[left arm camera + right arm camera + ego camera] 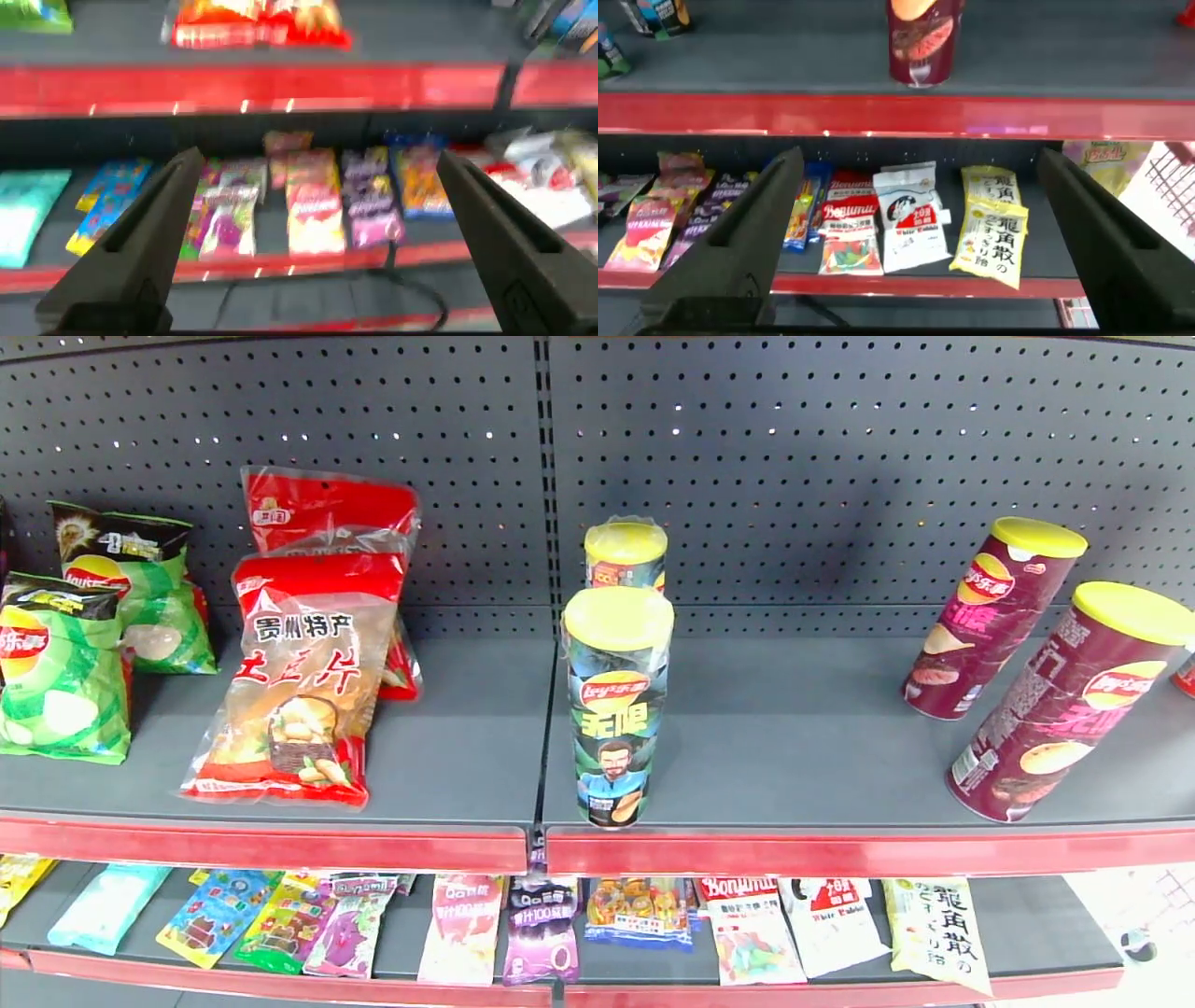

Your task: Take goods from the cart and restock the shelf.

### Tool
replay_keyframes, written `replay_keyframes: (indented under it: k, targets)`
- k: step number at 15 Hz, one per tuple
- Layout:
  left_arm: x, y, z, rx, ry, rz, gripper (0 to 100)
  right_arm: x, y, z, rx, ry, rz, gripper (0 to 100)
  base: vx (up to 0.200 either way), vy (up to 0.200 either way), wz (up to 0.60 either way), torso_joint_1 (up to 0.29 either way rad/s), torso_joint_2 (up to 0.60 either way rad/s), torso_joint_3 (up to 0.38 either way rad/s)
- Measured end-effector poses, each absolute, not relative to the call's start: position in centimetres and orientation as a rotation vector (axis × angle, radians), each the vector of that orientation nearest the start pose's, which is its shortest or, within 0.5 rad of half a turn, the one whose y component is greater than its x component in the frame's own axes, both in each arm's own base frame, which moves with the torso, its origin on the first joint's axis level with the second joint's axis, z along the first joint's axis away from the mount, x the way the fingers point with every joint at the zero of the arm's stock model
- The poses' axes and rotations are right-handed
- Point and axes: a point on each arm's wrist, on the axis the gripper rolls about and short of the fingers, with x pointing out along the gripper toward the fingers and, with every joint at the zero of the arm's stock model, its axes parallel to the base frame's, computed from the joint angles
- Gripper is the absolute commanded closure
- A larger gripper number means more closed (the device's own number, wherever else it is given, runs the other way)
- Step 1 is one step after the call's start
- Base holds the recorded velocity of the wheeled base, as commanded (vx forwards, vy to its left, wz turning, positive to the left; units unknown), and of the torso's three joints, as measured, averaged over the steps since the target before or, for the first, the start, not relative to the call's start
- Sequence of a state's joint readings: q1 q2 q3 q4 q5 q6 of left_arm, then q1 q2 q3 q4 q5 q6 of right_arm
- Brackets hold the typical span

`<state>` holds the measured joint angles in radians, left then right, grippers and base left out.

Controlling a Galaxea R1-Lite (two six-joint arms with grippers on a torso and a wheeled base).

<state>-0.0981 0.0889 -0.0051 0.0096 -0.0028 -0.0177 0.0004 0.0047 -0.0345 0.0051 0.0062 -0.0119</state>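
Observation:
On the upper shelf (794,728) stand two green-and-black chip cans with yellow lids, one (616,705) at the front edge and one (625,555) behind it. Two purple cans (990,616) (1064,705) stand at the right. Red potato-chip bags (299,681) and green chip bags (61,672) lean at the left. My left gripper (318,157) is open and holds nothing; it faces the lower shelf's candy bags (313,201). My right gripper (922,154) is also open with nothing in it, below a purple can (923,37) and before a white bag (910,224).
Red price rails (840,851) edge both shelves. The lower shelf holds a row of several flat candy bags (467,924). A wide bare stretch of upper shelf lies between the middle cans and the purple ones. White wire mesh (1172,187) shows at the far right.

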Motion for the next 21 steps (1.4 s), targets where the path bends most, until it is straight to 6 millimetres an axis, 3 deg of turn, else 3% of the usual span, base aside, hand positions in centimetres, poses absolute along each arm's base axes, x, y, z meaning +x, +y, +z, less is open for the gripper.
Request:
replay_keyframes:
  k: [3, 6, 9, 21]
  targets:
    - [-1.69, 0.0, 7.78, -0.002, 0.085, 0.039, 0, -2.5, -0.01, 8.3, -0.003, -0.02, -0.007, 0, 0.0, 0.0, 0.0, 0.0, 0.0, 0.0]
    - [-2.02, -0.09, 7.69, -0.007, 0.037, -0.025, 0, -2.45, -0.11, 8.27, -0.002, -0.012, -0.055, 0, 0.0, 0.0, 0.0, 0.0, 0.0, 0.0]
    - [-2.24, -0.01, 7.61, -0.007, 0.009, -0.007, 0, -2.47, 0.19, 8.26, -0.011, -0.02, 0.085, 0, 0.0, 0.0, 0.0, 0.0, 0.0, 0.0]
    - [-2.31, 0.02, 7.59, -0.001, 0.0, 0.003, 0, -2.27, 0.05, 7.54, -0.003, 0.002, 0.024, 0, -0.017, 0.0, 0.0, 0.0, 0.0, 0.0]
